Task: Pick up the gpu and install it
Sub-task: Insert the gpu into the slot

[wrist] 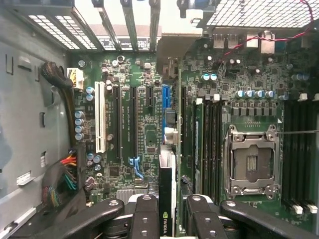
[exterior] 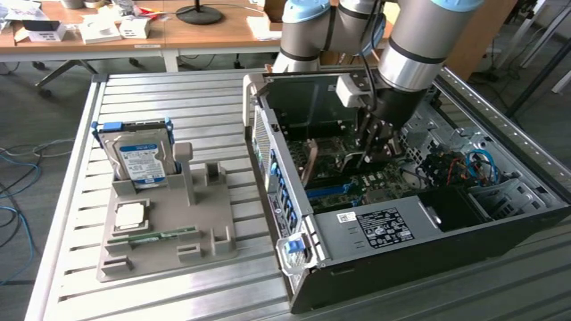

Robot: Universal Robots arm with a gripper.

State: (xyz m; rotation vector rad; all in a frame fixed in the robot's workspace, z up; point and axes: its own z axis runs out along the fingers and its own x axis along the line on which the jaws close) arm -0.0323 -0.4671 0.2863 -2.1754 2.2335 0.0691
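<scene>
Down inside the open computer case (exterior: 428, 231), our tool (wrist: 170, 206) is clamped on the gpu (wrist: 167, 174), a finger (wrist: 145, 215) on each face of the card (a green logo (wrist: 164, 222) shows on its edge between them). The card hangs just below the tool, over the long slots (wrist: 134, 119) of the motherboard (wrist: 127, 74); whether it touches one we cannot tell. Well apart from the tool, a hard drive (exterior: 138, 159) stands upright.

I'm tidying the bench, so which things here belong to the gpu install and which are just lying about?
In the job: gpu, held in the fingers; open computer case; motherboard.
Lying about: hard drive; memory stick; processor chip; grey holder tray.
</scene>
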